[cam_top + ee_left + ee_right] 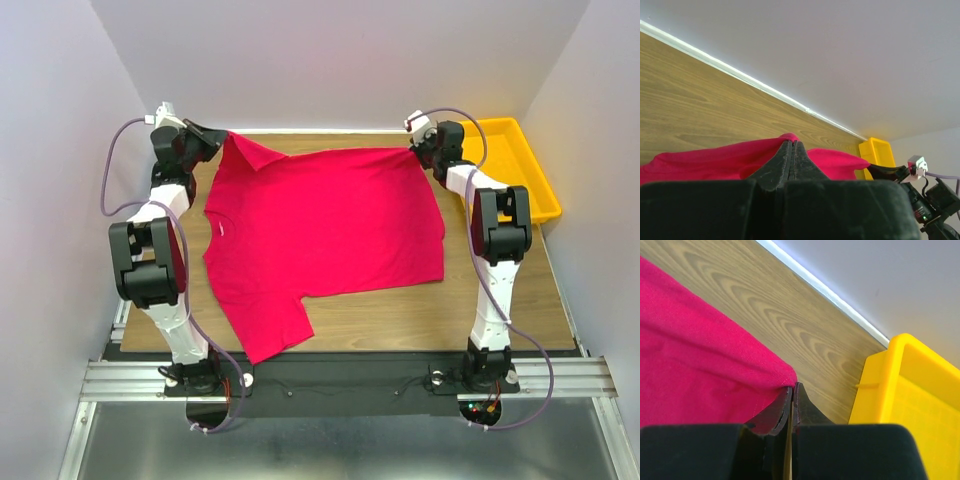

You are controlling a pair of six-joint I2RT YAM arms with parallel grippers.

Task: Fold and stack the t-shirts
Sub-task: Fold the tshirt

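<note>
Crimson t-shirt (330, 225) shows a small white neck label (217, 229), unreadable.

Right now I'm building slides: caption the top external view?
Left end effector and right end effector pinch far edge of the red t-shirt on the table; yellow tray beside.

The red t-shirt (320, 225) lies spread on the table (480, 310), collar toward its left edge, far corners slightly raised.
</note>
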